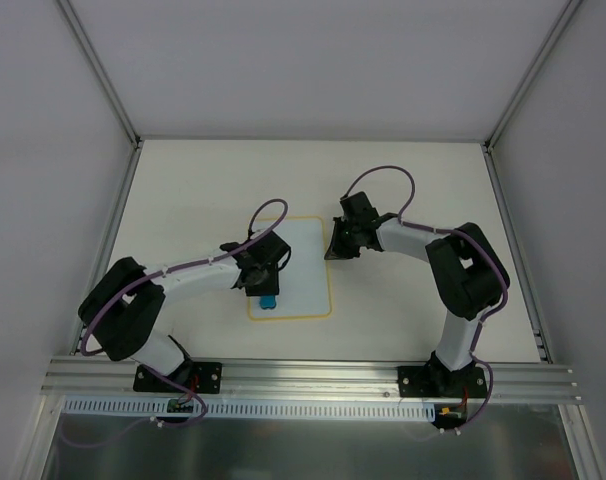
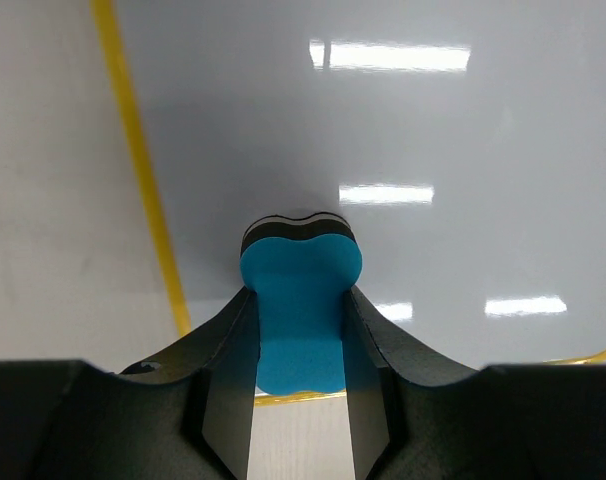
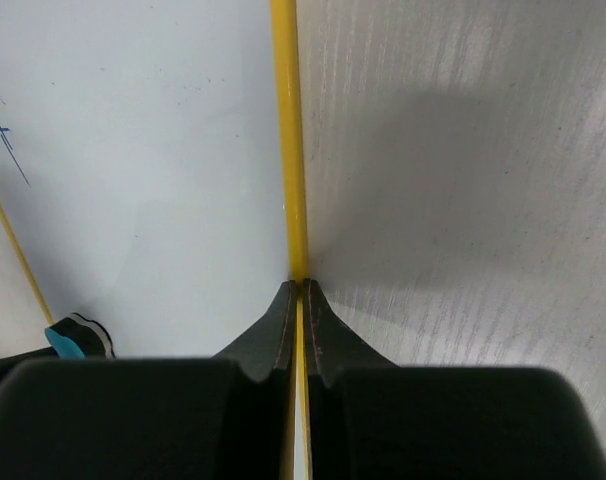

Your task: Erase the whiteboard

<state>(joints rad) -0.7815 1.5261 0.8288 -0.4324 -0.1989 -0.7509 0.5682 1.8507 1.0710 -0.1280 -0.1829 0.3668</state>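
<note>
The left claw [image 2: 301, 300] grips the eraser [image 2: 301, 275] between its fingers on the whiteboard [image 2: 403, 110], whose yellow edge the right claw [image 3: 299, 288] pinches, desk [image 3: 463, 200] to its right.

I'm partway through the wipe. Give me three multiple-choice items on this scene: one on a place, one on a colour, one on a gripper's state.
1. Where on the whiteboard is the eraser?
A. by its near left corner
B. by its far right corner
C. off it entirely

2. What colour is the whiteboard's border?
A. red
B. yellow
C. green

3. How is the right gripper?
A. open above the board
B. shut on the eraser
C. shut on the whiteboard's right edge

Answers:
1 A: in the left wrist view the border runs just left of and just in front of the eraser, which is held in the left gripper.
2 B: a thin yellow line rims the board in every view.
3 C: its fingers meet on the yellow edge in the right wrist view.
</note>
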